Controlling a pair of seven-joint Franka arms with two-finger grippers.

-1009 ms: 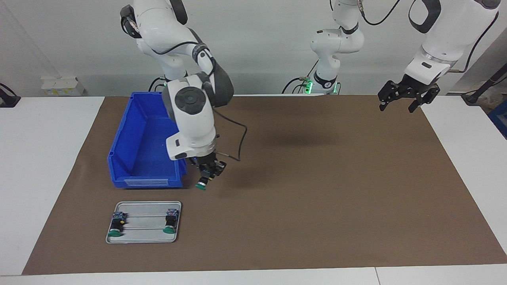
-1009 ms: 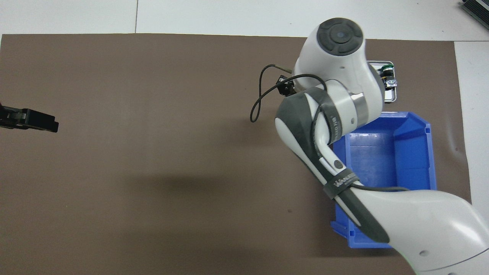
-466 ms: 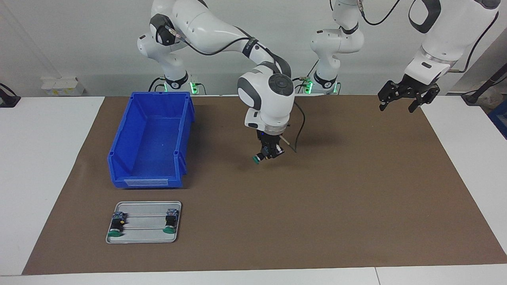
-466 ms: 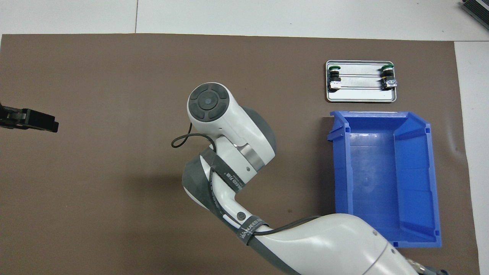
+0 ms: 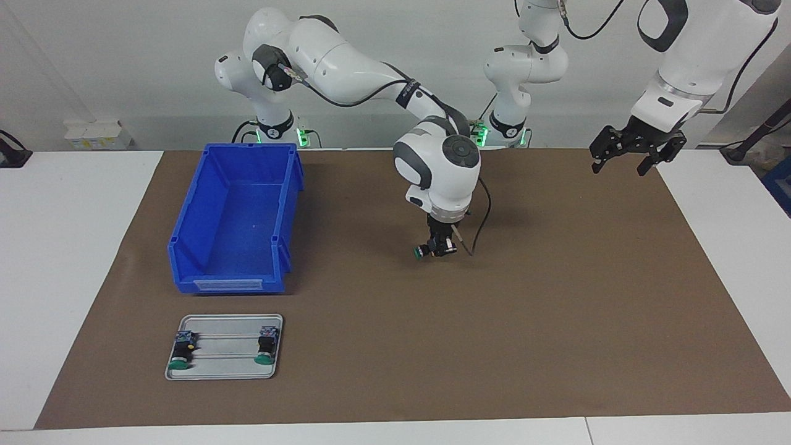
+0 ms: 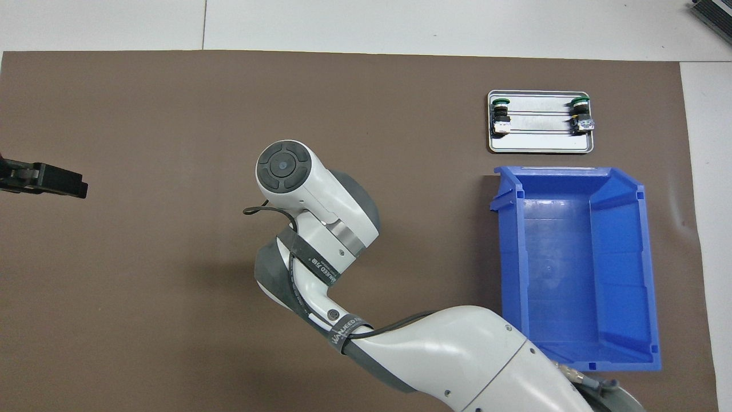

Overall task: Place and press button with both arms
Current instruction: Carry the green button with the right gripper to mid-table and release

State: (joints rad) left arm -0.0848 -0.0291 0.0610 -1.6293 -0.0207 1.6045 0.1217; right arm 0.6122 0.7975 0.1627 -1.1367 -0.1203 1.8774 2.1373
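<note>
One small green-capped, black-bodied push button (image 5: 424, 250) hangs sideways in the right claw (image 5: 440, 246), clamped shut on it low over mid brown mat (image 5: 556, 309): lay it on its side w/o sliding; left claw (image 5: 621, 162) waits, wide open.

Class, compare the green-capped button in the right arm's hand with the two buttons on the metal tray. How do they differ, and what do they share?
The held button is gripped by the right hand over the bare middle of the brown mat; the tray buttons lie free on the metal tray. The held button is alone; the tray buttons form a pair at the tray's two ends. All three have green caps and dark bodies.
</note>
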